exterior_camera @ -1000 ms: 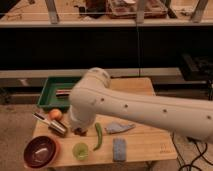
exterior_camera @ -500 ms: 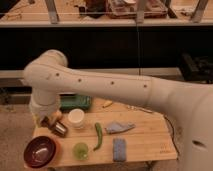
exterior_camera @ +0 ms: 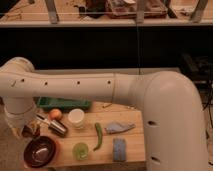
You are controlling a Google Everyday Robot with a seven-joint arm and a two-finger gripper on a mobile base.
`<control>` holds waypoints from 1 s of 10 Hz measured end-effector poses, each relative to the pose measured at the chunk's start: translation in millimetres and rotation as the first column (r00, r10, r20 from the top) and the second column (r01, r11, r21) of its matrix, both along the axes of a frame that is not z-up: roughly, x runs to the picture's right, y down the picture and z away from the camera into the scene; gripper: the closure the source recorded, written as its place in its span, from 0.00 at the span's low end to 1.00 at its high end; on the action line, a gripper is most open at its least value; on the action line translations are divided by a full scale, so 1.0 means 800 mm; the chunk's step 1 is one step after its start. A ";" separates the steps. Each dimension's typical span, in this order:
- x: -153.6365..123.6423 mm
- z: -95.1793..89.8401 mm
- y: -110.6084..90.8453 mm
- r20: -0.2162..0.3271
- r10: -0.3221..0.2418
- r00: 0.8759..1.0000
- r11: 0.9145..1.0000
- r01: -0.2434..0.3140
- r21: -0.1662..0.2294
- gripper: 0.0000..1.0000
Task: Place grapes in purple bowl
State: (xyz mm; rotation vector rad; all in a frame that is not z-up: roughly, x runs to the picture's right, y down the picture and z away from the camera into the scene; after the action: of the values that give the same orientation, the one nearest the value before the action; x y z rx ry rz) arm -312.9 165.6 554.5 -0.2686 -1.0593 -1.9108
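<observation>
The purple bowl (exterior_camera: 40,151) sits at the table's front left corner and looks empty. My arm sweeps across the view from the right and bends down at the far left. My gripper (exterior_camera: 27,130) hangs at the table's left edge, just above and behind the bowl. A small dark lump (exterior_camera: 34,132) at the gripper's tip looks like the grapes. It is held, not resting on the table.
An orange fruit (exterior_camera: 55,114), a lying metal can (exterior_camera: 56,126) and a white cup (exterior_camera: 76,118) are right of the gripper. A green cup (exterior_camera: 80,150), green pepper (exterior_camera: 98,136), blue sponge (exterior_camera: 119,148) and grey cloth (exterior_camera: 119,127) lie further right. A green tray (exterior_camera: 65,103) sits behind.
The arm has swung further left and towards the camera, and it now fills more of the view. The gripper end has moved to the table's left edge above the bowl.
</observation>
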 end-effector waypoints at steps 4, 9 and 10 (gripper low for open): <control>-0.008 0.041 0.037 -0.042 -0.012 0.999 0.999 0.011 -0.034 0.95; -0.025 0.087 0.078 -0.123 -0.038 0.992 0.999 0.034 -0.032 0.47; -0.023 0.093 0.080 -0.141 -0.033 0.989 0.999 0.028 -0.035 0.36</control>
State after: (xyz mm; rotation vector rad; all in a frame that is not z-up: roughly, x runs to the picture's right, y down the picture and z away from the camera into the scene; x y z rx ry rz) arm -331.1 229.8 629.3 -0.4352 -0.9967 -1.8732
